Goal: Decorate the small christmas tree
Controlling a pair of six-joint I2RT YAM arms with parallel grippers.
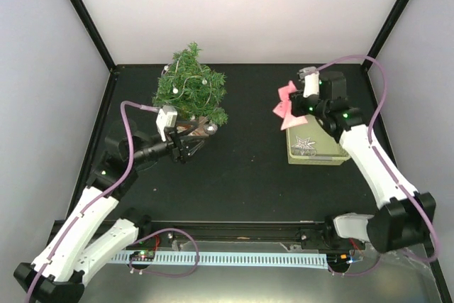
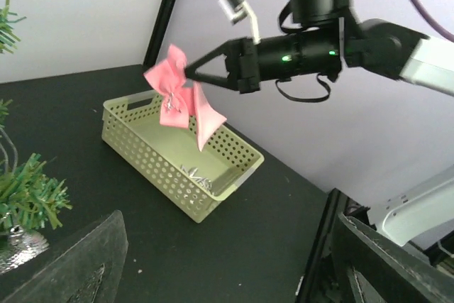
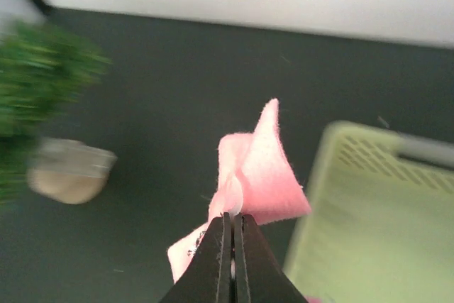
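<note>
The small christmas tree (image 1: 190, 86) stands at the back left on its tan base (image 1: 206, 128), with a thin light string and small silver balls on it. My left gripper (image 1: 198, 136) is open and empty, right beside the base; in the left wrist view (image 2: 234, 253) its fingers (image 2: 85, 267) stand wide apart. My right gripper (image 1: 291, 104) is shut on a pink fabric bow (image 1: 285, 107) and holds it in the air over the left end of the basket. The bow (image 2: 181, 101) hangs from the shut right gripper (image 2: 189, 73). In the right wrist view (image 3: 232, 219) the bow (image 3: 262, 168) is pinched, and the tree (image 3: 42, 83) is blurred at the left.
A pale green lattice basket (image 1: 318, 152) sits at the right with a silver star (image 1: 305, 143) in it; it also shows in the left wrist view (image 2: 152, 157) and the right wrist view (image 3: 369, 232). Black frame posts stand at the back corners.
</note>
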